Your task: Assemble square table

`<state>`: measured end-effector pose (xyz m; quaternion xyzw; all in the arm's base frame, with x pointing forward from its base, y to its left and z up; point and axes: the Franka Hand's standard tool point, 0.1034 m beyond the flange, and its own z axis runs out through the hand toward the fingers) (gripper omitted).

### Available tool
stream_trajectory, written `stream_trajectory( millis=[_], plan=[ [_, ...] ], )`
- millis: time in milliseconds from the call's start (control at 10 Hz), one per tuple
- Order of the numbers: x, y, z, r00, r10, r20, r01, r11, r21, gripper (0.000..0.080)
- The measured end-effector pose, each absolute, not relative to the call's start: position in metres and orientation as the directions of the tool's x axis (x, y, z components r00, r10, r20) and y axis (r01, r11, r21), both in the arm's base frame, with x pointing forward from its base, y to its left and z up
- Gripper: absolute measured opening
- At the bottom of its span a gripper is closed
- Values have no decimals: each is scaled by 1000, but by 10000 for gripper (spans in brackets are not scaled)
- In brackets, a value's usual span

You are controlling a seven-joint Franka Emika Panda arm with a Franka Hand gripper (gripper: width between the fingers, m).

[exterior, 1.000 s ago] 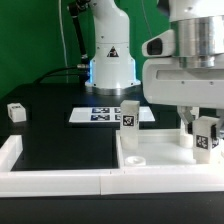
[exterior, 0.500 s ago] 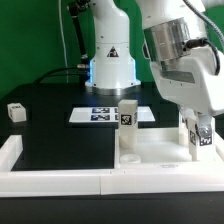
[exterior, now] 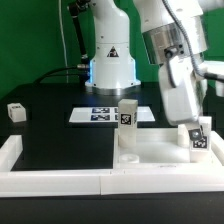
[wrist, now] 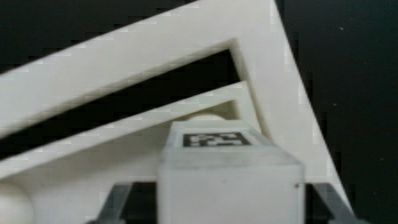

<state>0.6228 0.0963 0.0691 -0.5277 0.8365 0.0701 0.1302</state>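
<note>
The white square table top (exterior: 155,152) lies at the front right, inside the border rails. One tagged white leg (exterior: 128,115) stands upright at its far left corner. My gripper (exterior: 198,130) is shut on a second tagged leg (exterior: 201,141), which stands upright at the top's right corner. In the wrist view this leg (wrist: 222,165) fills the space between my two dark fingers (wrist: 121,203), with the top's rim (wrist: 267,60) beyond it. A third leg (exterior: 15,112) lies loose at the far left of the black table. The fourth leg is partly hidden behind my gripper.
The marker board (exterior: 96,115) lies behind the table top, in front of the robot base (exterior: 110,65). White border rails (exterior: 50,180) run along the front edge and the left side. A green backdrop stands behind.
My wrist and arm have turned and leaned over toward the exterior view's left. The held leg stays at the same corner of the top. The other legs have not moved.
</note>
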Motion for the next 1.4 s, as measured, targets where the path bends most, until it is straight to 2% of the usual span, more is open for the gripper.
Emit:
stream_trajectory(
  millis=[100,200,400,500,600,700,800,1000,1100,1200,1300,1400],
  plan=[
    [623,102,69,-503,-813,-294,-851,525,7,292],
    [622,106,69,-523,-801,-293,-840,543,14,292],
    [622,106,69,-491,-821,-291,-859,512,3,292],
    [620,108,66,-416,-871,-262,-900,436,-18,472],
    [618,111,64,-271,-935,-230,-956,288,-47,587],
    [616,115,65,-96,-975,-199,-993,107,-46,587],
    [619,114,66,-34,-981,-193,-997,48,-68,639],
    [619,113,65,95,-979,-180,-993,-80,-91,646],
    [618,112,65,235,-958,-162,-970,-221,-101,646],
    [618,112,68,416,-899,-135,-909,-407,-94,649],
    [618,113,68,535,-838,-109,-844,-527,-95,649],
    [617,114,68,582,-808,-97,-813,-575,-93,649]
  ],
)
